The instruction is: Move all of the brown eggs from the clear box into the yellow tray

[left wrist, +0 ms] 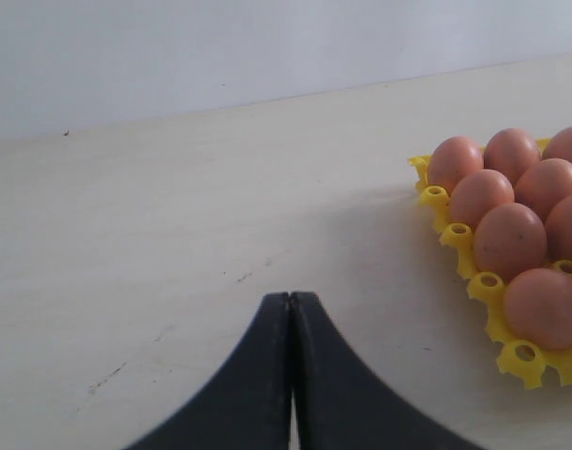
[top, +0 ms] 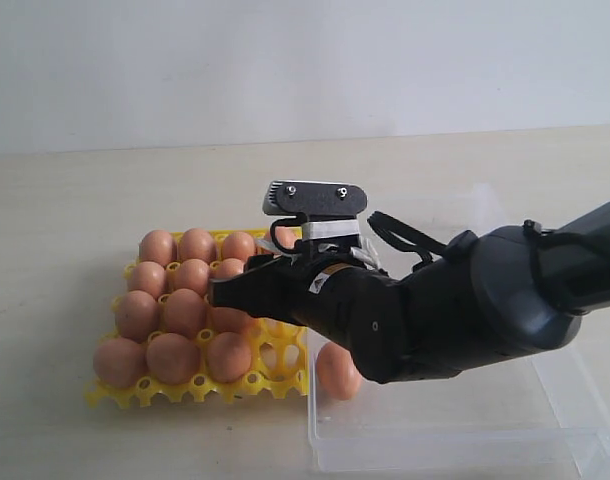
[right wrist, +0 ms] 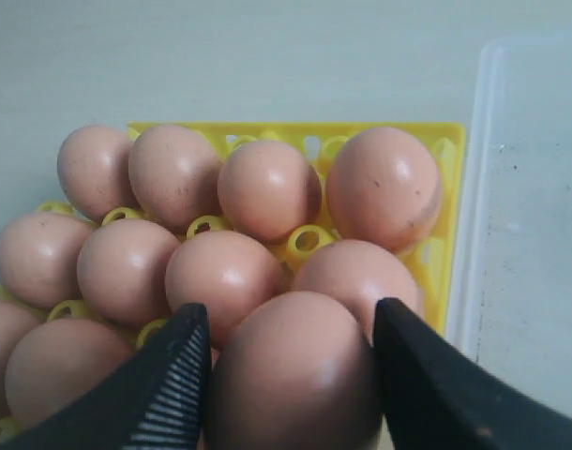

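The arm (top: pixel 435 310) hides part of the yellow tray (top: pixel 253 381), and the clear box (top: pixel 435 435) runs off frame.

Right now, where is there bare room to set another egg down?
The yellow plastic egg tray has open cups only at its near edge beside the clear plastic box, under the right end effector gripping a brown egg. Elsewhere eggs crowd it. The box holds one egg.

A pale beige matte counter (top: pixel 65 200) fills the lower part of the exterior view and meets a plain off-white wall (top: pixel 285 60) along a straight horizontal edge. Light is soft and even, casting only faint shadows. Small dark scuffs (left wrist: pixel 244 277) mark the counter in the left wrist view.
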Controlling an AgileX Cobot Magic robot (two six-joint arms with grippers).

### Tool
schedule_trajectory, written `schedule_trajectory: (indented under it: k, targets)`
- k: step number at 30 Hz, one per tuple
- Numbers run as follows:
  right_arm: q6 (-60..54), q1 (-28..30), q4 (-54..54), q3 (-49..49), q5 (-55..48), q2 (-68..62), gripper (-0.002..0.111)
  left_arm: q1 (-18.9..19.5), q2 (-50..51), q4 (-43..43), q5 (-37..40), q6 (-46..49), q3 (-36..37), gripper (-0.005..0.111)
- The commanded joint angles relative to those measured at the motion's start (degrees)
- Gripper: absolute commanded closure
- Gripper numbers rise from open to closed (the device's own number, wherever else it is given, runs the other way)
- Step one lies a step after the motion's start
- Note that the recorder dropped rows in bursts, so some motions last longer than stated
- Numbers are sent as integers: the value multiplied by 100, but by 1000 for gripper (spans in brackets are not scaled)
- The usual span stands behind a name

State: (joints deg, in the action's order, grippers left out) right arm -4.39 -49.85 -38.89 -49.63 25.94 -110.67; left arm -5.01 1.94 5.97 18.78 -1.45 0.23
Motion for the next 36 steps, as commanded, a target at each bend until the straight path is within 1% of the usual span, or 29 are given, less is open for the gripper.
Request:
schedule_trajectory:
  k: [1,11,16,19,27,31,34,36]
  targets:
    - [-36,-13,6,26,137,-55,63,-18,14,-13,-68,-25,-23,107]
    - [-36,-13,6,26,198,-103,62,-18,14,-13,-68,-25,-23,107]
    - [-36,-13,17,15,209,-109,49,-18,14,-13,-68,-25,-23,107]
    - [-36,-13,17,15,217,-109,48,-18,14,-13,-68,-25,-23,107]
    - [-36,-13,17,6,273,-85,48,-18,14,-13,-68,-25,-23,107]
    - [-76,-13,39,6,273,226,48,-18,14,-13,-68,-25,-23,107]
    - [-464,-13,39,6,179,620,51,-18,14,-13,-68,-25,-23,107]
    - [-864,-13,28,6,-111,927,55,-18,14,-13,-68,-25,-23,107]
